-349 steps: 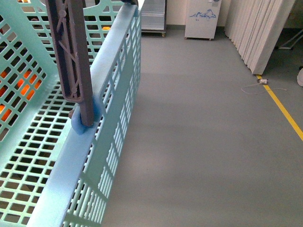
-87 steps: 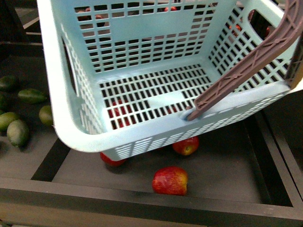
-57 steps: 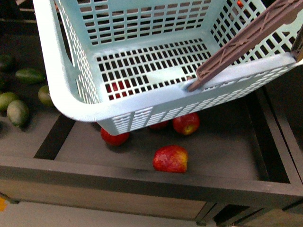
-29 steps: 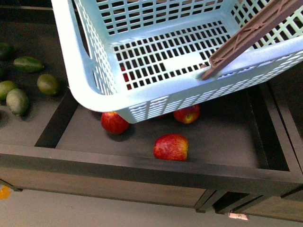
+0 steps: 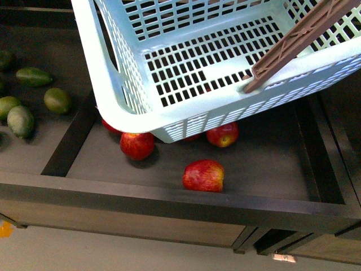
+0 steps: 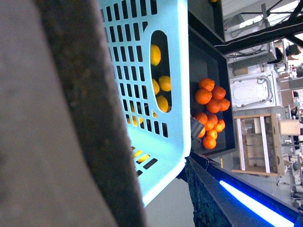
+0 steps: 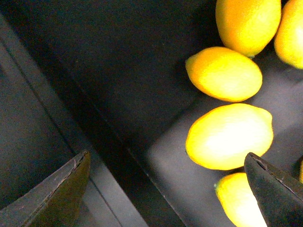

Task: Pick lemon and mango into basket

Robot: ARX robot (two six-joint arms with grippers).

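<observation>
Over apples (image 5: 203, 175): basket (image 5: 169, 117) (tilted), R gripper (image 7: 165, 155) spread.

The basket (image 5: 97, 59) is smooth moulded plastic with a soft sheen, and its handle (image 5: 293, 42) is a duller, ribbed plastic. Below it the apples (image 5: 203, 175) have glossy, waxy skin, while the green fruits (image 5: 21, 121) at 9 o'clock look matt. The shelf (image 5: 169, 197) looks like dark, matt, wood-like board. In the right wrist view the lemon (image 7: 229, 136) has smooth skin with a dull glow.
</observation>
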